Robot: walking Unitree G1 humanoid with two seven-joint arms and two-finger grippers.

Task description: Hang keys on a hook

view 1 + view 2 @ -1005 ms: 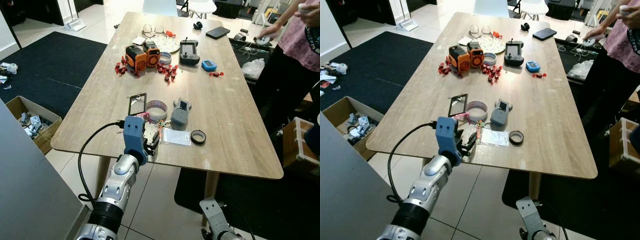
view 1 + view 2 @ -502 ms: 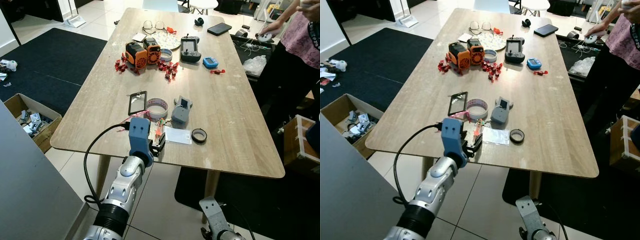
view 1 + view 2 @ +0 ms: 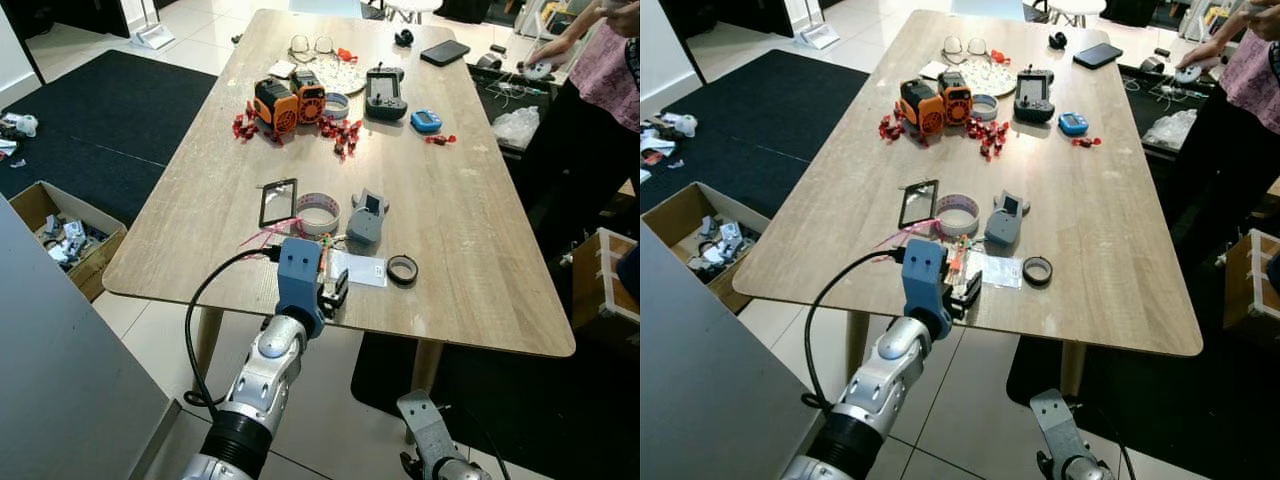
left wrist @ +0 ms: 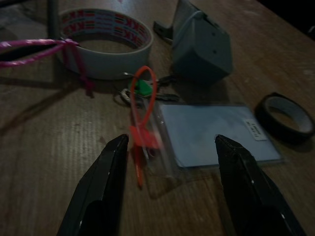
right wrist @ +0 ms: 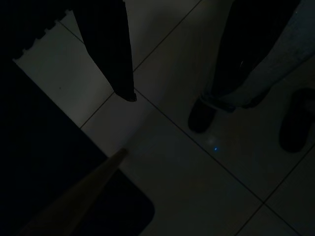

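The keys (image 4: 139,92) lie near the table's front edge: a ring with a green key head, an orange strap (image 4: 141,125) and a clear card holder (image 4: 212,135) joined to it. My left gripper (image 4: 171,142) is open just short of them, low over the tabletop, one finger on each side of the strap and card holder. From the head I see that gripper (image 3: 335,291) at the table's front edge, with the keys (image 3: 327,259) just beyond it. A grey plastic hook stand (image 3: 367,217) is right behind the keys. My right arm (image 3: 428,445) hangs idle below the table.
A white tape roll (image 3: 318,212), a pink strap (image 3: 258,238), a black tape ring (image 3: 402,269) and a black-edged clear panel (image 3: 277,202) surround the keys. Orange gadgets (image 3: 285,103), red wrappers and a controller (image 3: 384,95) sit farther back. A person (image 3: 600,110) stands at the right. A cardboard box (image 3: 55,235) is on the floor, left.
The camera has shifted a little. My left gripper has slid to the right along the table's front edge, closer to the keys and card holder. Nothing on the table has moved.
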